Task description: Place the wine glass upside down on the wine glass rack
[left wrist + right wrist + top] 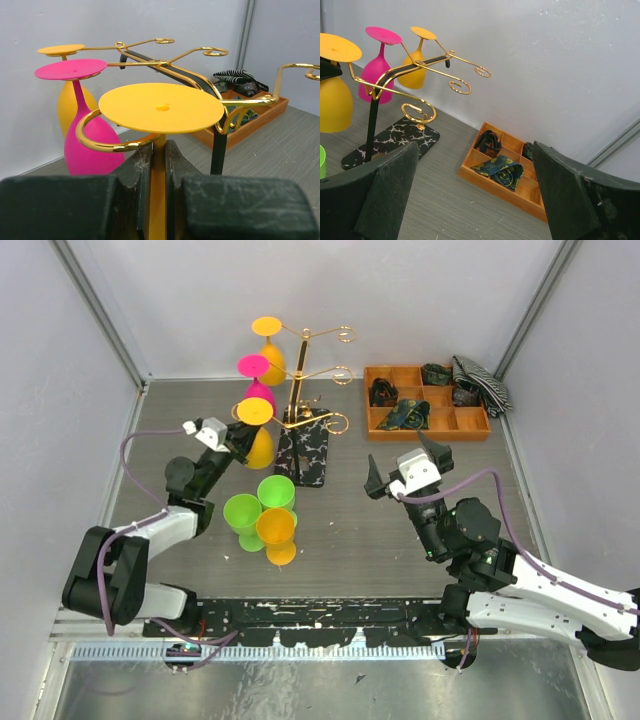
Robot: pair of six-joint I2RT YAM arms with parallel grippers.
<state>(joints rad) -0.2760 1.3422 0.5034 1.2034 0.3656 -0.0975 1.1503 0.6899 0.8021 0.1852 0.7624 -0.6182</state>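
The gold wine glass rack (pixel 297 390) stands on its black speckled base (pixel 304 452) at the table's back middle. A yellow wine glass (pixel 257 430) hangs upside down with its stem inside a curled arm (pixel 100 142), its foot (pixel 161 107) resting above the ring. My left gripper (pixel 159 165) is shut on this glass's stem (pixel 158 190). A pink glass (pixel 85 120) and another yellow glass (pixel 65 95) hang upside down behind it. My right gripper (pixel 475 195) is open and empty, to the right of the rack.
Two green glasses (pixel 243 515) and an orange one (pixel 277 530) stand in front of the rack's base. An orange compartment tray (pixel 425 402) with rolled ties sits at the back right, with striped cloth (pixel 480 383) beside it.
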